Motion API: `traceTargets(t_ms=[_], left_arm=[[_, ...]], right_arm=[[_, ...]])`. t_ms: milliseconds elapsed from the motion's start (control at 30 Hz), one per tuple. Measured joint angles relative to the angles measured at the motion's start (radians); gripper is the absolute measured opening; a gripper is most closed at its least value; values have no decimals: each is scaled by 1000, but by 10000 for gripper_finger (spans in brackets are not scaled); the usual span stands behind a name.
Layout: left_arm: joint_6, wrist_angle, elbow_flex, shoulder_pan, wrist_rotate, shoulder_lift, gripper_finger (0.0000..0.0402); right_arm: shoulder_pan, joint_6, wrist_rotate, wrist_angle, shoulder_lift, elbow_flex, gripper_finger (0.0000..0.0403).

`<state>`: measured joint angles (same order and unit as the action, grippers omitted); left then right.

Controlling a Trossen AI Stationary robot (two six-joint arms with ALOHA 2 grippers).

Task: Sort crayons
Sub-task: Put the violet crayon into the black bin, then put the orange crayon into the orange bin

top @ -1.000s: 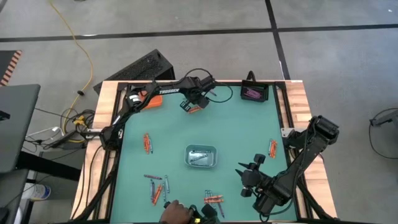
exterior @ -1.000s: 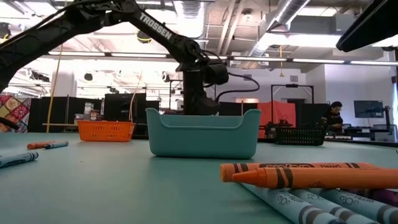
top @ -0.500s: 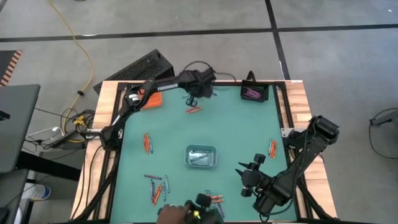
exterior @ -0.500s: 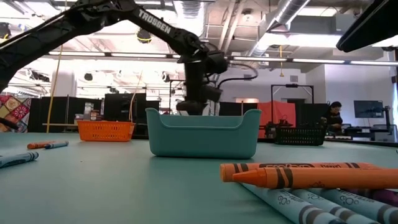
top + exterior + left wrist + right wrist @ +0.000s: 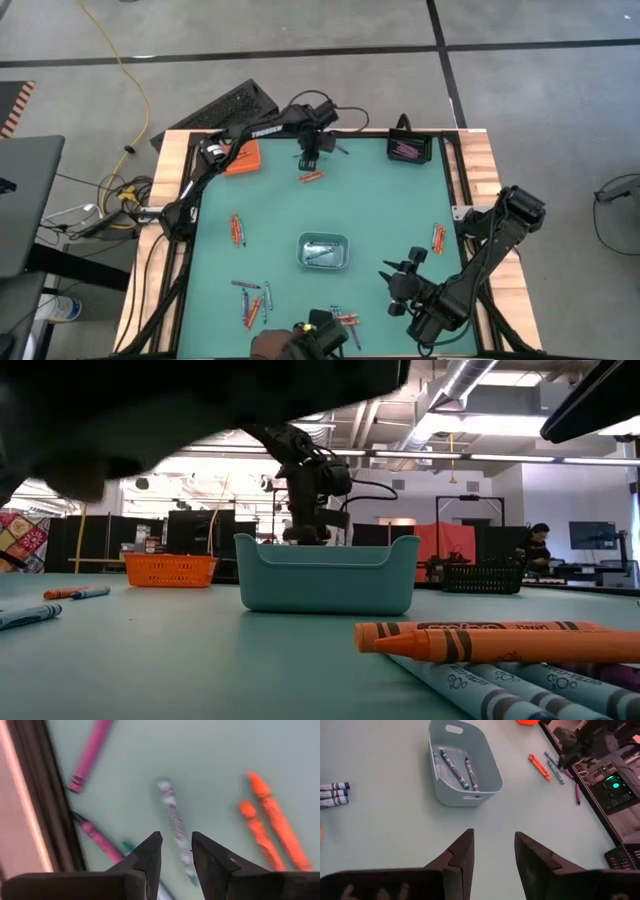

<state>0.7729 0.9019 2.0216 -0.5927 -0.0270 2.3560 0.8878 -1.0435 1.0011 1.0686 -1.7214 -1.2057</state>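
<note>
My left gripper [image 5: 308, 160] is open near the table's far edge, hanging over a grey-blue crayon [image 5: 174, 822]. Its wrist view shows two orange-red crayons [image 5: 267, 827] to one side and purple-pink crayons [image 5: 90, 755] by the table's rim; none of these is touched. The two orange-red crayons [image 5: 312, 177] lie flat just nearer than the gripper. My right gripper [image 5: 386, 272] is open and empty over the near right of the table [image 5: 492, 837]. More crayons lie scattered at the left [image 5: 237, 230], the right [image 5: 438, 237] and the near edge [image 5: 250, 300].
A clear-grey tray [image 5: 324, 251] with grey-blue crayons stands mid-table. An orange tray [image 5: 243, 157] is at the far left and a black tray [image 5: 408, 150] with purple-pink crayons at the far right. A person's hand [image 5: 285, 343] reaches in at the near edge by some crayons [image 5: 343, 318].
My left gripper has moved from over the two orange-red crayons toward the table's far edge; the crayons stay lying on the table. The person's hand at the near edge has moved slightly left and now darkens the top of the low view.
</note>
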Motion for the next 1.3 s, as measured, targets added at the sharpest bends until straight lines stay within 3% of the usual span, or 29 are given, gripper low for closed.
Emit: traceTargets(t_ms=[133, 233, 833, 967, 1100, 1200, 1300], left_arm=[[-13, -41, -1, 8, 43, 29, 99], [-19, -40, -2, 8, -9, 29, 99], [-66, -37, 25, 13, -8, 28, 89], [-99, 101, 75, 12, -99, 26, 110], [-156, 276, 105, 38, -107, 25, 122], [-180, 375, 87, 72, -68, 26, 121], [-187, 356, 52, 108, 15, 26, 115]], right_arm=[[-1, 2, 2, -4, 0, 0, 140], [1, -3, 1, -4, 0, 0, 140], [2, -4, -1, -29, -1, 0, 140], [2, -4, -13, -30, -1, 0, 140], [4, -5, -16, -30, -1, 0, 140], [9, -5, -11, -29, 0, 0, 140], [14, -5, -11, -30, -1, 0, 140]])
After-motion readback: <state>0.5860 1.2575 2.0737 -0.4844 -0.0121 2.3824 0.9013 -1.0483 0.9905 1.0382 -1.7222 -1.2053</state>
